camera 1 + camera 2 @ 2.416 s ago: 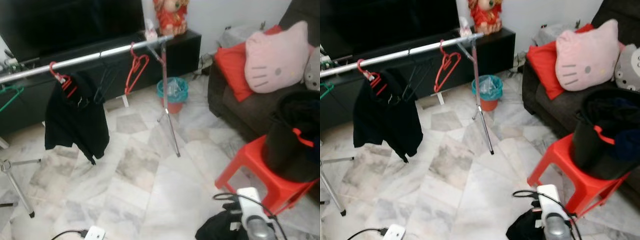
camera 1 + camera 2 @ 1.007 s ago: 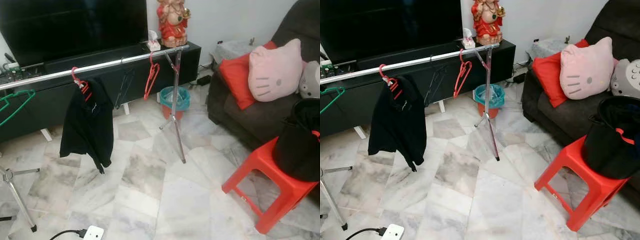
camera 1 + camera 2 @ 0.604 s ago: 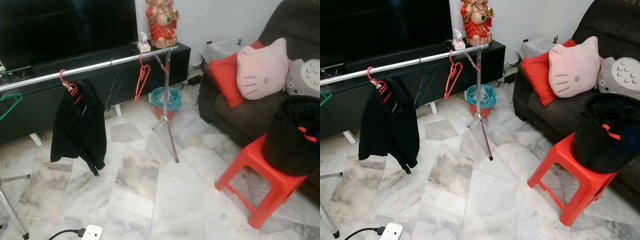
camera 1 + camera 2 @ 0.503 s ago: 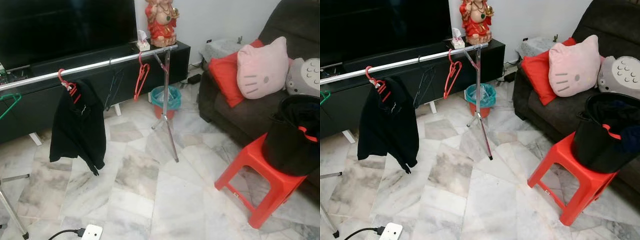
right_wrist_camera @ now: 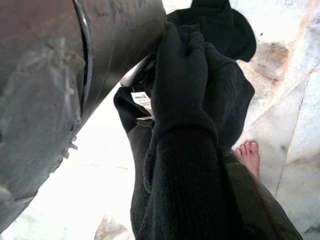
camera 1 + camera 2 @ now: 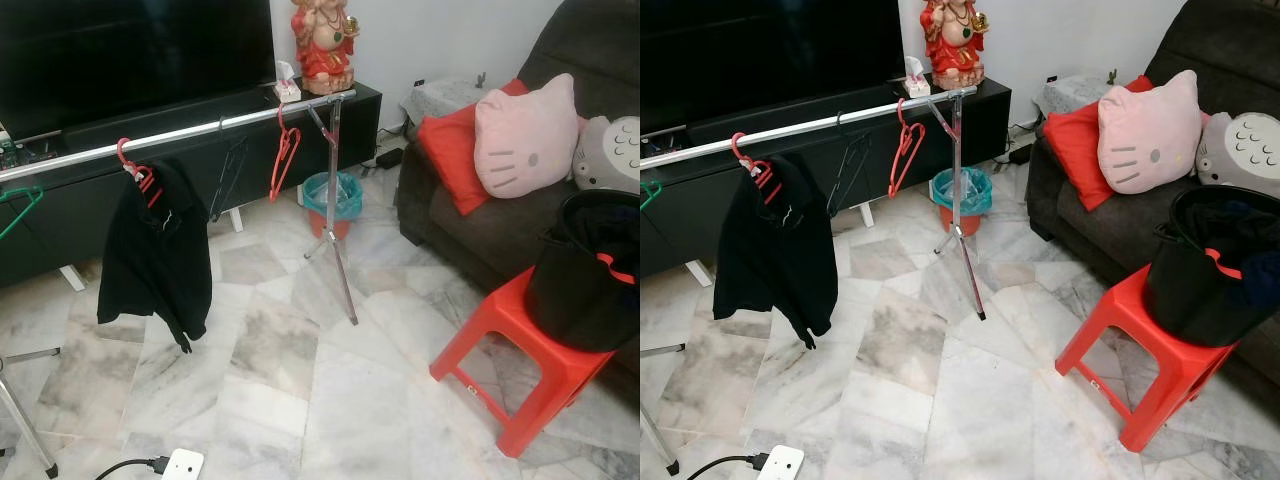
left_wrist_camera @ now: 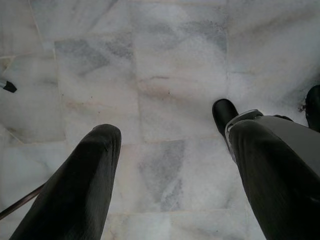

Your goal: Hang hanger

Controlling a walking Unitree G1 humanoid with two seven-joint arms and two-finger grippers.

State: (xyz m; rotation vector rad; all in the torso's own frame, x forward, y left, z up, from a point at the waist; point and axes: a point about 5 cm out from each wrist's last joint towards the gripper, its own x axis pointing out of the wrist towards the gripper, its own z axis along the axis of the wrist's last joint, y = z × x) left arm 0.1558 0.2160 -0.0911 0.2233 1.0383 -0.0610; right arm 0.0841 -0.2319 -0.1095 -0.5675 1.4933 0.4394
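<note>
hanger unseen under the soft, limp black garment (image 5: 200,100) the right end effector (image 5: 165,70) clenches; grip the stiff hook. left end effector (image 7: 170,150) hangs released.

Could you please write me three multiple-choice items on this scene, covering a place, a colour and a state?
1. Where does the black basket stand?
A. On the sofa
B. On the red stool
C. On the floor

2. What colour is the empty hanger nearest the rail's right end?
A. Red
B. Blue
C. Yellow

3. How is the left gripper?
A. Shut on a hanger
B. Shut on cloth
C. Open, holding nothing

Answers:
1. B: the basket sits on the stool, in front of the sofa.
2. A: the hanger by the right end of the rail is red and bare.
3. C: the left gripper has its fingers spread apart, with just floor between them.
</note>
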